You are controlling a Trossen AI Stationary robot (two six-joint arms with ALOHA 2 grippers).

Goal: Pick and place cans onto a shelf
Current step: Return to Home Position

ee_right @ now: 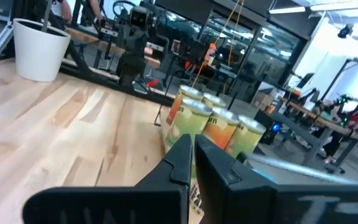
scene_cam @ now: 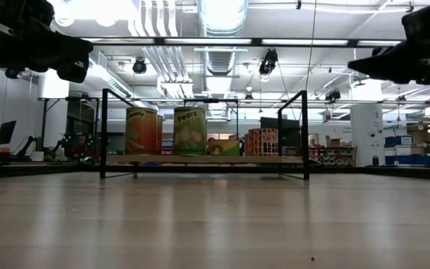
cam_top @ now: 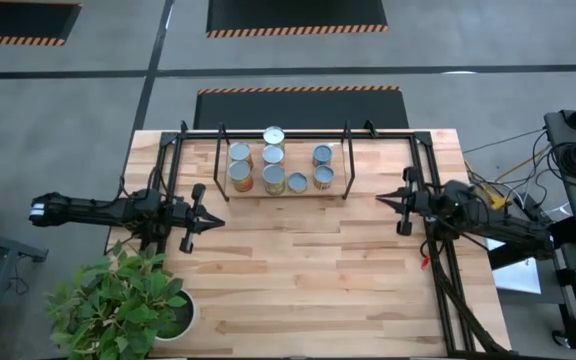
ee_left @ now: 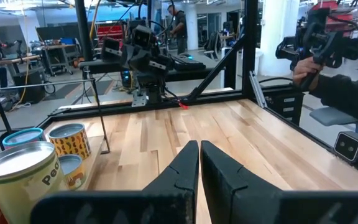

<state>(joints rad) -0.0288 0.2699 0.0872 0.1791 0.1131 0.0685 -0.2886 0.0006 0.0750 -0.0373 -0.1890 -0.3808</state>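
Several cans [cam_top: 273, 160] stand upright on their bases on the shelf [cam_top: 340, 190], a low black-rod rack with a wooden board at the table's far middle. In the low view an orange can [scene_cam: 142, 131] and a green can [scene_cam: 190, 131] show on the board [scene_cam: 275, 158]. My left gripper [cam_top: 218, 222] hovers at the table's left, fingers shut and level, pointing right, nothing in them [ee_left: 199, 155]. My right gripper [cam_top: 380, 198] hovers at the right, shut and empty [ee_right: 191, 146], pointing left toward the cans [ee_right: 213, 124].
A leafy plant in a white pot [cam_top: 128, 305] stands at the near left corner. Black frame rails [cam_top: 168, 170] [cam_top: 433, 250] run along both table sides. A person's hand [ee_left: 306, 65] shows beyond the table. Bare wood [cam_top: 308, 270] lies between the grippers and the near edge.
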